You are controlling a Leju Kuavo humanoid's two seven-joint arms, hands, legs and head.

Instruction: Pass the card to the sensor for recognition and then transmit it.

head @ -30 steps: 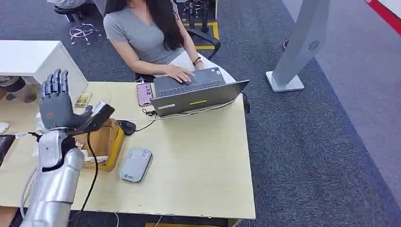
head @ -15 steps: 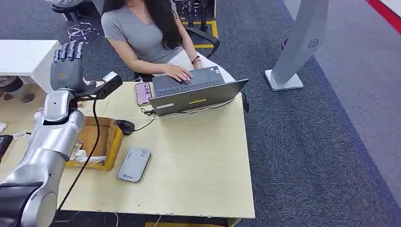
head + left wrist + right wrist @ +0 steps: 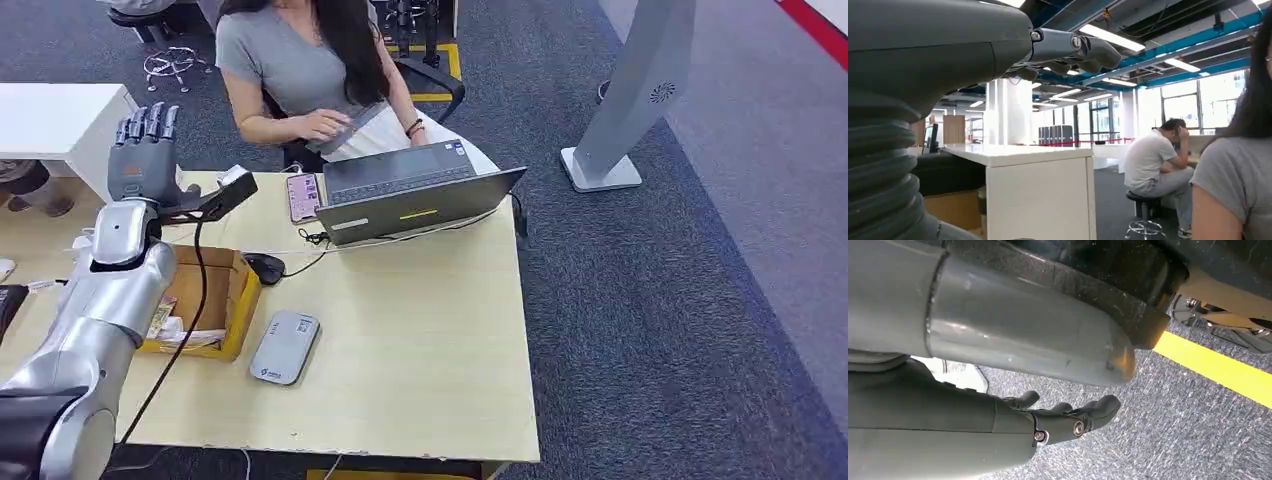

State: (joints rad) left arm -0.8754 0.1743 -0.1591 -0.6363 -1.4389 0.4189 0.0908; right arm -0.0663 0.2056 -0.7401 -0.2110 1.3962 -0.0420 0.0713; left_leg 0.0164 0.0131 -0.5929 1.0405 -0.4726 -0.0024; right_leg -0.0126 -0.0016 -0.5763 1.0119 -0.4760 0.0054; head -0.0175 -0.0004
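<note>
The head view looks down from high up at the table (image 3: 420, 330) and the person (image 3: 300, 70), the left wrist view looks sideways from close behind the left hand (image 3: 1068, 50) at that same person (image 3: 1238, 170), and the right wrist view looks down at the floor (image 3: 1168, 425).

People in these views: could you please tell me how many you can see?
2: a person in a grey top seated behind the laptop, and a person in a white shirt seated in the background. Others may be hidden.
</note>
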